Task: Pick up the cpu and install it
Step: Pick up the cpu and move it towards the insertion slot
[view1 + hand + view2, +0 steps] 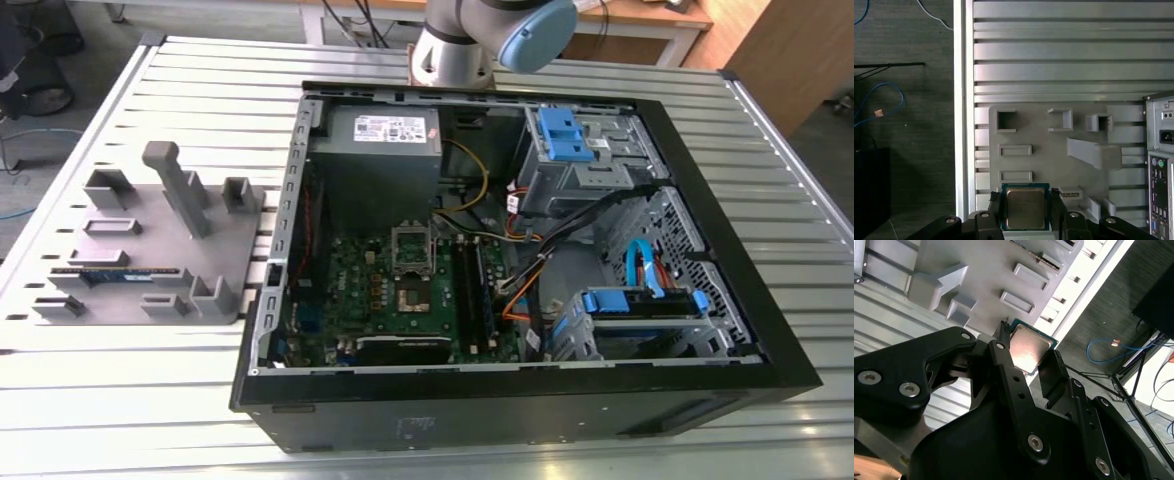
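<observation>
we judged the pick-up made and the install not yet done. the gripper [1025,202] held the cpu [1025,210], its two fingers [995,207] closed narrowly on opposite edges and the chip raised clear above the grey tray [1054,165]. in the exterior view the tray lay at the exterior view's left, beside the open case [747,330], whose socket [411,295] looked unfilled. seating would call for squaring the chip to it. we counted one cpu, one tray, one case, one socket.

cpu [1025,210] w/ silver-grey top & green rim, black gripper [1026,201], plain grey tray [1054,150], ribbed silver table [1064,50], black PC case [534,410], green mobo [350,300], blue drive clips [561,135], pale-blue arm cap [541,30]
</observation>
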`<action>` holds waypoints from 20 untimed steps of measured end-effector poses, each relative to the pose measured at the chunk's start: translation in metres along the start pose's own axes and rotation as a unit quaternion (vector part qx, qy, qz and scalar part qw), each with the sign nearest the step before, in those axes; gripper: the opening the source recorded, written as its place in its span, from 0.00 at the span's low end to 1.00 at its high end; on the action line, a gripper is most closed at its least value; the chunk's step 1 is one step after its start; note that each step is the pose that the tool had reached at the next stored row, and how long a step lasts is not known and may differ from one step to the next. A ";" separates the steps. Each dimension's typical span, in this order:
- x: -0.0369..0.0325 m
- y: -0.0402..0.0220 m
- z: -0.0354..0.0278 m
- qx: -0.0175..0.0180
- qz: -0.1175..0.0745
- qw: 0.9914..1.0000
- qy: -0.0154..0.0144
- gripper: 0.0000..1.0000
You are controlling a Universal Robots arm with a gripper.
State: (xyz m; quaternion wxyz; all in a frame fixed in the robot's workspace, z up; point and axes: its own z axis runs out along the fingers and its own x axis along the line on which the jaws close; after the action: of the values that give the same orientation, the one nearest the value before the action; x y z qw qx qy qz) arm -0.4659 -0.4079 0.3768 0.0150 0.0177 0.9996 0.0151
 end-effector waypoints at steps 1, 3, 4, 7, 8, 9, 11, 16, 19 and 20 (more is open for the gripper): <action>0.0000 0.0000 0.0000 0.000 0.000 1.000 0.000 0.47; 0.0000 0.0000 -0.0001 0.000 0.000 1.000 0.000 0.47; 0.0000 0.0000 -0.0002 0.000 0.000 1.000 0.000 0.47; -0.0006 0.0001 -0.0004 0.000 0.000 1.000 0.000 0.47; -0.0014 0.0000 -0.0003 0.000 0.000 1.000 0.000 0.47; -0.0024 0.0001 -0.0002 0.000 0.000 1.000 0.000 0.47; -0.0054 0.0002 -0.0002 0.000 0.000 1.000 0.000 0.47; -0.0148 0.0006 0.0002 0.000 0.000 1.000 0.000 0.47; -0.0215 0.0009 0.0005 0.000 0.000 1.000 0.000 0.47; -0.0236 0.0010 0.0004 0.000 0.000 1.000 0.000 0.47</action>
State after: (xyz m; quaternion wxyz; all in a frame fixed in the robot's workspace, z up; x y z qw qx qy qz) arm -0.4422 -0.4078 0.3771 0.0149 0.0177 0.9996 0.0151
